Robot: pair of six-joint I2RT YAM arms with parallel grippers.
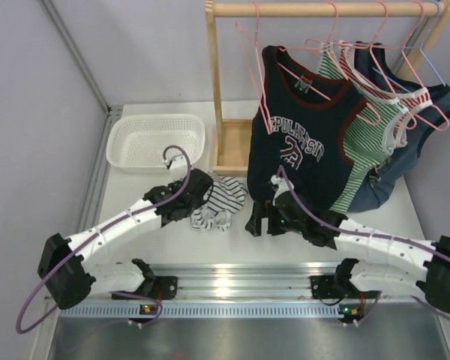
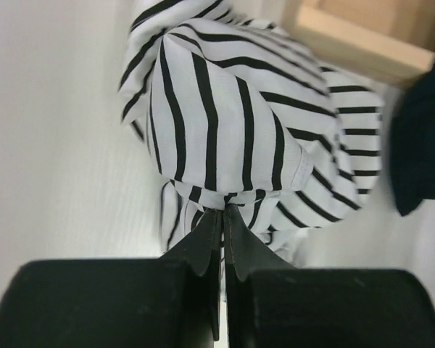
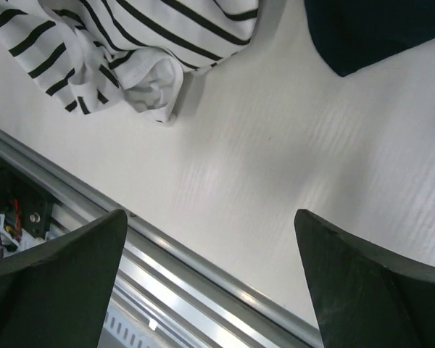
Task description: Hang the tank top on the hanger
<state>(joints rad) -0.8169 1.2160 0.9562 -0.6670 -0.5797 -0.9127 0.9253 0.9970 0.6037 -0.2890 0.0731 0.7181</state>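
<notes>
The tank top [image 1: 223,196], white with thin dark stripes, lies bunched on the white table just in front of the rack's wooden foot. My left gripper [image 1: 202,198] is shut on a fold at its left side. In the left wrist view the fingertips [image 2: 224,210] pinch the striped tank top [image 2: 232,123], which bulges up beyond them. My right gripper [image 1: 256,223] hovers open to the right of the heap. Its wrist view shows bare table and the metal rail between the gripper's [image 3: 210,214] wide jaws, with the tank top [image 3: 116,43] at the upper left. An empty pink hanger [image 1: 253,75] hangs on the rail.
A wooden rack [image 1: 216,82] stands at the back, carrying a navy lettered top [image 1: 304,142], a green-striped top [image 1: 367,127] and a light blue hanger [image 1: 435,67]. A white basket [image 1: 156,141] sits at the back left. An aluminium rail [image 1: 232,279] runs along the near edge.
</notes>
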